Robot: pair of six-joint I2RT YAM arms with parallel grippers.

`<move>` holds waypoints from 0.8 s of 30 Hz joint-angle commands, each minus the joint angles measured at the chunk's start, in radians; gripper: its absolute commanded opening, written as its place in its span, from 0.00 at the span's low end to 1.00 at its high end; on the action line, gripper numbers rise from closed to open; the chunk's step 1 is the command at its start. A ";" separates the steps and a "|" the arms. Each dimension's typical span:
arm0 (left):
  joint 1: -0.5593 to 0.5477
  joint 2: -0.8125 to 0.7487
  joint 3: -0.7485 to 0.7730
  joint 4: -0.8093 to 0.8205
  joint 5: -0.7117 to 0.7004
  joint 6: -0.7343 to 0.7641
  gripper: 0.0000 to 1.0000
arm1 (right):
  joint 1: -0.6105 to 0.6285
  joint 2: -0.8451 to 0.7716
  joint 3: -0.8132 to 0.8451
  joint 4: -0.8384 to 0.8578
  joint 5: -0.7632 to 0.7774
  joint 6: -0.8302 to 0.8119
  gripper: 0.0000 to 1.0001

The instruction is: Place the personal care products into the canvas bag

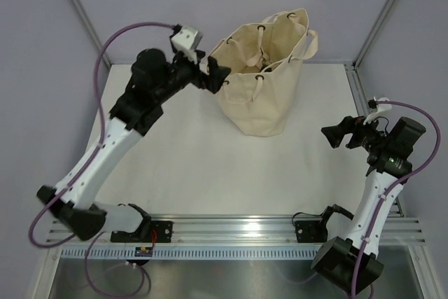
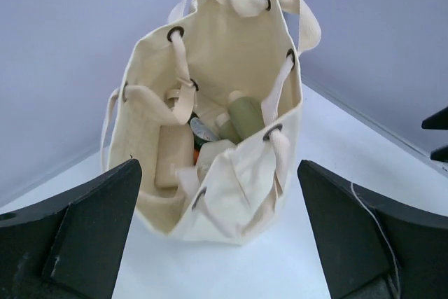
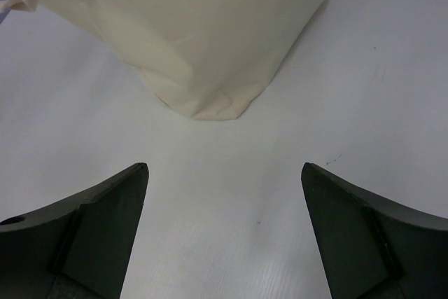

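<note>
The main risk is the left gripper (image 1: 219, 78). It hangs just beside the left rim of the bag (image 1: 266, 78), and the bag is soft canvas with nothing to stiffen it. If a finger snags a handle (image 2: 301, 26) or drags on the rim while moving, the bag could fold or tip and spill its load onto the table (image 1: 175, 166). A push against the wall could slide the bag as well. The right gripper (image 1: 334, 136) sits lower, well apart from the bag and aimed at its base, so a forward move from there might shove the bottom corner.

Both pincers are spread wide with nothing between the fingers.

The bag stands upright at the far middle of the table with its mouth open and slumped unevenly. It is cream, with wide straps threaded through dark eyelets (image 2: 175, 33), and its lower end tapers to a creased corner resting on the table. The products (image 2: 210, 146) lie in a heap at the bottom. A green bottle (image 2: 241, 120) leans against the inner wall, with a round cap, something orange and pale pieces beside it. How many there are cannot be told. Every product seen is inside, so the task looks close to done.
</note>
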 commanded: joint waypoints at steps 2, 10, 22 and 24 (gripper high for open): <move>0.002 -0.350 -0.388 0.045 -0.110 -0.040 0.99 | -0.006 -0.055 0.074 -0.058 0.177 0.018 0.99; 0.004 -0.827 -0.903 -0.024 -0.256 -0.143 0.99 | -0.006 -0.207 0.030 0.033 0.466 0.219 0.99; 0.002 -0.971 -0.980 -0.214 -0.264 -0.125 0.99 | -0.006 -0.272 -0.029 0.067 0.635 0.369 1.00; 0.002 -1.004 -0.984 -0.217 -0.268 -0.127 0.99 | -0.006 -0.270 -0.041 0.076 0.633 0.379 1.00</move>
